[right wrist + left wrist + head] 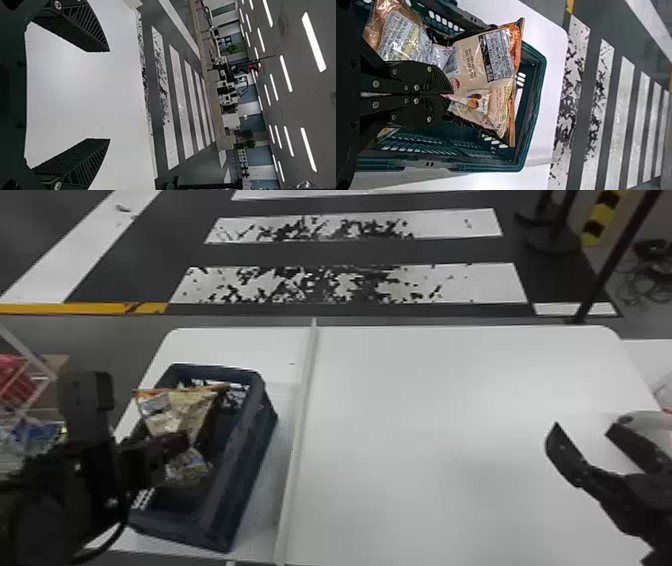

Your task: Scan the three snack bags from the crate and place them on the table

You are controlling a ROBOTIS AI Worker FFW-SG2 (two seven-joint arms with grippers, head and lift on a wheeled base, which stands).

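Snack bag inside the crate on the table, its orange-sealed edge pointing away from the robot, that long edge crosswise to the crate, its near end pinched by the left end effector, right end effector (fingers spread) above the table's right side.

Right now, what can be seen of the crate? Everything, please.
The crate is dark blue-green, apparently plastic, a rectangular open-topped box with slotted walls. It stands upright on the table, left of the pale raised strip. At least two snack bags are inside, one apparently pinched by the left claw.
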